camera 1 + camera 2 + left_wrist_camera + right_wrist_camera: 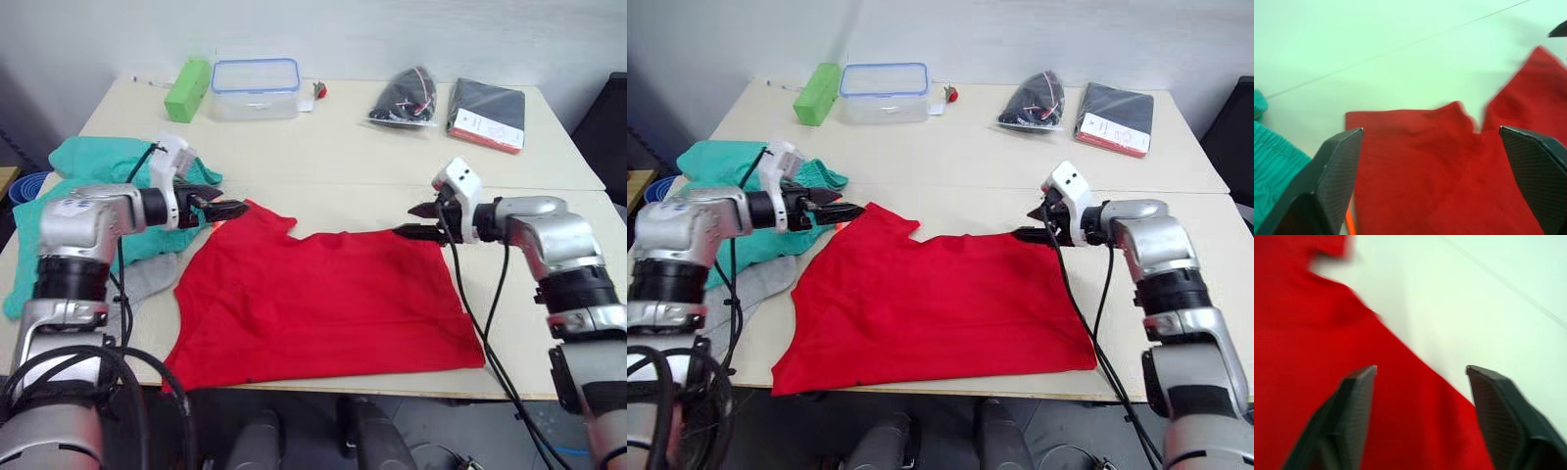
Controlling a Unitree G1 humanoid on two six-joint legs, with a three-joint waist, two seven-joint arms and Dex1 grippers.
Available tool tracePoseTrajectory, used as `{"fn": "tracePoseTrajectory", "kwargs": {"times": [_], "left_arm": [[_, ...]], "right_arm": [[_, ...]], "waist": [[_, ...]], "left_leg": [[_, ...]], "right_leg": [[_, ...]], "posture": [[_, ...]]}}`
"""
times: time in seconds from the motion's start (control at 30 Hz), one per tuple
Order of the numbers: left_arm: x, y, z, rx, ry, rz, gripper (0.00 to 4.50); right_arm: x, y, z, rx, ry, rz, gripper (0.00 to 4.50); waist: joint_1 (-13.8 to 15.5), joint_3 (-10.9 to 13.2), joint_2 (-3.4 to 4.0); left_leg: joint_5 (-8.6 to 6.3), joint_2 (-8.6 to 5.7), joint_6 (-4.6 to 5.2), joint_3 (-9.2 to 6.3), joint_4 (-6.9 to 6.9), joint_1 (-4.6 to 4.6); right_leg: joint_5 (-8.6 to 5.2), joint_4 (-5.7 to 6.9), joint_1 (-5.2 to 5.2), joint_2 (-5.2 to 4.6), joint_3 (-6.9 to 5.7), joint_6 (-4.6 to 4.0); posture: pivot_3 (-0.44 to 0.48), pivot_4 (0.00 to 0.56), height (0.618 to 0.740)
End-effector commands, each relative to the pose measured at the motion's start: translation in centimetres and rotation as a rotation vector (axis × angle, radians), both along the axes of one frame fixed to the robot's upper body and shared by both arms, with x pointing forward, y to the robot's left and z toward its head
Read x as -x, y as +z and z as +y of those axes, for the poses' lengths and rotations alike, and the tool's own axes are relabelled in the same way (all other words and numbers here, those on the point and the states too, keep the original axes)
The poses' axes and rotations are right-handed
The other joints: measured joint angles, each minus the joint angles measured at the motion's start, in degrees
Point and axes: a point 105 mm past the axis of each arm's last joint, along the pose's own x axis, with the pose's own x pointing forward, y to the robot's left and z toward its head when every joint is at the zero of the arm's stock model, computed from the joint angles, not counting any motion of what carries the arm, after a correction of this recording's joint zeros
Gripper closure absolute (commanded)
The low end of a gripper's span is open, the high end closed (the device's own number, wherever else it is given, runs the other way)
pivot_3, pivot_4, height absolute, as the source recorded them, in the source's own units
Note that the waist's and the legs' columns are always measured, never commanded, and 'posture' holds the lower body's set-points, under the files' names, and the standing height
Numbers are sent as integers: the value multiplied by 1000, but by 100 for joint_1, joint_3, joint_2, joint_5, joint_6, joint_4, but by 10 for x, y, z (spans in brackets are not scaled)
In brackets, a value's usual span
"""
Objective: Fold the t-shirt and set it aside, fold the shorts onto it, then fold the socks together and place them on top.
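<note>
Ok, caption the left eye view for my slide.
Both open grippers, left and right, poised at the t-shirt's far edge.

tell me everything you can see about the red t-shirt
The t-shirt is bright red cloth, spread almost flat across the near half of the table, one bottom corner hanging past the front edge. Its left edge lies beside the grey socks and teal shorts. The open left gripper and right gripper sit at its far corners.

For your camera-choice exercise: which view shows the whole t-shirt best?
The right eye view: the t-shirt lies flat with all edges visible. The left eye view matches closely. Each wrist view shows just part of the t-shirt.
</note>
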Motion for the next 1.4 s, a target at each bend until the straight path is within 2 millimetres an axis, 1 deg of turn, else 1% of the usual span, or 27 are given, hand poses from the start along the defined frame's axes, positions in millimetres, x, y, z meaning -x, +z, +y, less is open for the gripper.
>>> {"fn": "tracePoseTrajectory", "kwargs": {"times": [0.03, 0.17, 0.33, 0.4, 0.47, 0.57, 0.67, 0.83, 0.93, 1.0, 1.07, 1.17, 1.27, 1.4], "left_arm": [[-18, -8, 4, -77, 47, 3, 0], [-26, -21, 14, -135, 92, 23, 0], [-28, -27, 22, -147, 112, 33, 0], [-28, -30, 24, -157, 116, 35, 0], [-28, -33, 24, -158, 118, 41, 0], [-28, -37, 25, -159, 124, 51, 572], [-27, -42, 26, -172, 124, 58, 1516], [-25, -46, 26, -175, 113, 71, 3024], [-25, -49, 29, -187, 120, 73, 4050], [-25, -49, 32, -193, 135, 70, 4487], [-26, -47, 35, -189, 152, 63, 4487], [-26, -42, 33, -149, 151, 63, 3854], [-27, -40, 30, -154, 134, 55, 2903], [-30, -43, 35, -215, 164, 34, 1658]], "right_arm": [[-15, 2, -5, 50, -64, -5, 86], [-23, -1, -15, 92, -131, 16, 86], [-23, -5, -31, 108, -184, 43, 86], [-20, -7, -31, 105, -174, 54, 86], [-18, -10, -28, 89, -151, 68, 86], [-14, -15, -21, 70, -124, 87, 667], [-12, -19, -18, 60, -117, 101, 1701], [-8, -27, -19, 74, -111, 106, 3388], [-7, -27, -19, 72, -107, 105, 4472], [-6, -27, -20, 69, -107, 104, 4500], [-6, -27, -21, 69, -109, 103, 4500], [-5, -28, -22, 71, -108, 103, 4500], [-3, -29, -21, 68, -100, 108, 4500], [-2, -29, -19, 58, -92, 111, 4500]], "waist": [[-15, 0, 0], [-119, 0, 0], [-130, 0, 0], [-126, 0, 0], [-123, 0, 0], [-127, 0, 0], [-130, 0, 0], [-126, 0, -1], [-123, -1, -2], [-122, -1, -2], [-121, -1, -2], [-121, -1, -2], [-119, -1, -2], [-120, -1, -2]], "left_leg": [[4, -4, 0, 11, 0, -15], [6, 0, -1, 27, -7, -23], [6, 2, 0, 26, -6, -14], [6, 1, 1, 26, 1, -11], [8, -3, 4, 30, 5, -7], [7, -4, 7, 41, 16, 9], [0, -2, 18, 47, 35, 13], [-12, -2, 40, 47, 70, 15], [-12, -3, 42, 47, 75, 16], [-11, -3, 43, 47, 76, 16], [-11, -3, 43, 47, 76, 15], [-11, -2, 43, 47, 76, 15], [-11, -3, 43, 47, 76, 15], [-11, -3, 43, 47, 76, 16]], "right_leg": [[1, 0, -19, 5, -1, 2], [3, -6, -26, 1, 1, 5], [9, 0, -24, 2, 15, 13], [10, 10, -23, 3, 17, 15], [11, 23, -22, 3, 21, 16], [11, 42, -16, 6, 35, 17], [12, 64, -16, 8, 44, 18], [16, 85, -11, 8, 48, 20], [25, 86, -7, 13, 49, 24], [27, 86, -6, 13, 49, 25], [28, 86, -6, 12, 49, 25], [28, 86, -7, 10, 50, 25], [28, 86, -6, 11, 49, 25], [28, 87, -6, 11, 49, 24]], "posture": [[0, 150, 740], [0, 150, 740], [0, 150, 740], [0, 150, 740], [0, 150, 740], [0, 150, 740], [0, 150, 740], [0, 150, 740], [0, 150, 740], [0, 150, 740], [0, 150, 740], [0, 150, 740], [0, 150, 740], [0, 150, 740]]}}
